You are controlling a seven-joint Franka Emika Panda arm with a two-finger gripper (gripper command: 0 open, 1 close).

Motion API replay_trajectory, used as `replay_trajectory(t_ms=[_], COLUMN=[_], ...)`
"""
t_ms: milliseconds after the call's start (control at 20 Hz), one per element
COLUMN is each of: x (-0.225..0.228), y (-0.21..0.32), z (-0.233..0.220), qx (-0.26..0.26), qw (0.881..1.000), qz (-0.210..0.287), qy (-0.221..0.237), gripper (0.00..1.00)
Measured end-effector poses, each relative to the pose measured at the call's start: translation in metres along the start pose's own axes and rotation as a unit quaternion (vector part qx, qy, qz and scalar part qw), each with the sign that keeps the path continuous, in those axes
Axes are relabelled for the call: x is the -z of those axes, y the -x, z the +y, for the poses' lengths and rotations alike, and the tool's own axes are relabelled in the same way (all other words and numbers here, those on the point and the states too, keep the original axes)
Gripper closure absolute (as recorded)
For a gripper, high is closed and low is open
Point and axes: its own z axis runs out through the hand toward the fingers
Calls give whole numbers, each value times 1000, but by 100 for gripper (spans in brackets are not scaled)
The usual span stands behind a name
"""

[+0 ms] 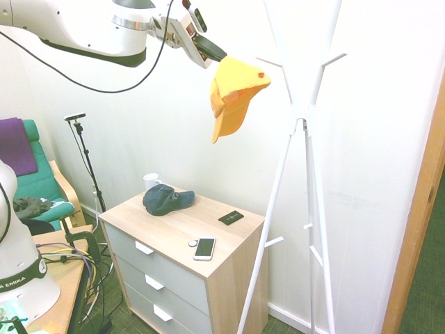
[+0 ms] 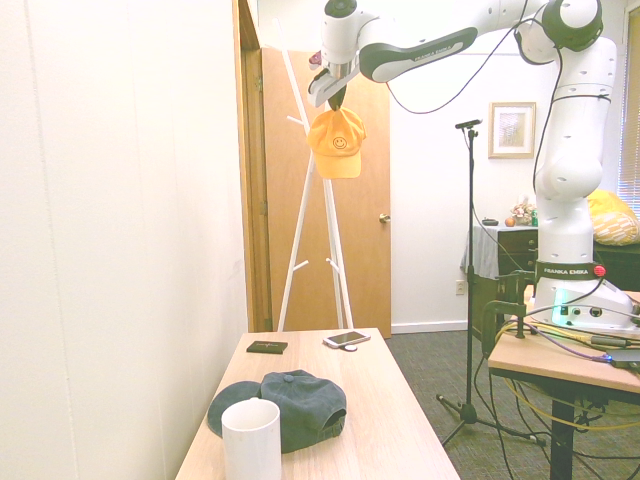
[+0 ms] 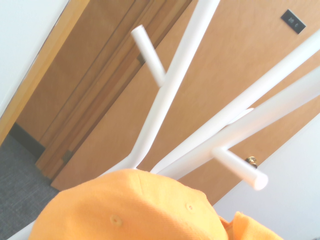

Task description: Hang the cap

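The yellow-orange cap (image 1: 236,90) hangs in the air from my gripper (image 1: 217,56), which is shut on its back edge. It dangles with its brim pointing down, high up and just left of the white coat stand (image 1: 299,118). In the second exterior view the cap (image 2: 336,143) shows a smiley face and sits in front of the stand's upper pegs (image 2: 296,122). The wrist view shows the cap's crown (image 3: 135,210) below two white pegs (image 3: 237,167) of the stand, close by.
A wooden drawer chest (image 1: 177,261) stands below, bearing a dark navy cap (image 1: 165,199), a white mug (image 1: 151,181), a phone (image 1: 204,248) and a small black card (image 1: 231,217). A brown door (image 2: 365,200) is behind the stand. A green chair (image 1: 38,184) sits left.
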Motion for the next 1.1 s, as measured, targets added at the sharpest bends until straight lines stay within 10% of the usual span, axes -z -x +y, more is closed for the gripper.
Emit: replay_trajectory(t_ms=[1100], x=[25], y=[-75], z=[-10], qx=[-21], qw=[999], qz=[48], qy=[6], gripper=[100])
